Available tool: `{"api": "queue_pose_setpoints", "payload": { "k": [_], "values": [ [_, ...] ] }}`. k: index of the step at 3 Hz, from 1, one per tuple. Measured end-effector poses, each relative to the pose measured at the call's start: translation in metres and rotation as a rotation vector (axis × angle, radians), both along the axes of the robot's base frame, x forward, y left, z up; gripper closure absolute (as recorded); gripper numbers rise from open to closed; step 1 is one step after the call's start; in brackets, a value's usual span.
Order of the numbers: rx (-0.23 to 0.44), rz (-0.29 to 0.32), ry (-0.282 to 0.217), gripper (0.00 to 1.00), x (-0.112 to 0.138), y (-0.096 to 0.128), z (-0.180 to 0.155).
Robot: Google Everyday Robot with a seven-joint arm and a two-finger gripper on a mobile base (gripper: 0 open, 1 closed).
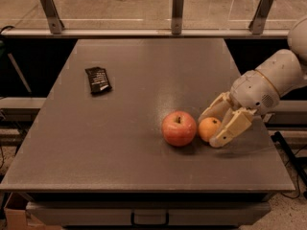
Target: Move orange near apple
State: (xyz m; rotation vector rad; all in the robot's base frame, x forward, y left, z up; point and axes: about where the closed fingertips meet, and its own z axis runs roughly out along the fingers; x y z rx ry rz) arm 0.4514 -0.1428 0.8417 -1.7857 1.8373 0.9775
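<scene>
Where gripper (pixel 213 131) seemingly flanks orange (pixel 208 128), round apple (pixel 179 128)

We see a dark snack packet (pixel 98 79) lying flat on the grey table (pixel 120 166) toward its far left corner, well apart from the gripper (pixel 211 130) near the right edge

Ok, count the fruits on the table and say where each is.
2. The apple sits front-right of the table's centre; the orange is beside it, just right, between the gripper's open fingers.

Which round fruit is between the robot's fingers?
The small orange, beside the bigger red apple. The gripper has its fingers around the orange, not the apple.
</scene>
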Motion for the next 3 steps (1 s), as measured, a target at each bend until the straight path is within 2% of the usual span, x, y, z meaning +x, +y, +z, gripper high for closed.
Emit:
{"api": "queue_pose_setpoints", "payload": {
  "k": [1, 2, 3],
  "values": [
    [0.008, 0.007, -0.006, 0.00, 0.000, 0.000, -0.002],
    [0.010, 0.008, -0.007, 0.00, 0.001, 0.001, -0.003],
    [0.035, -0.060, -0.100, 0.00, 0.013, -0.011, 0.024]
  ]
}}
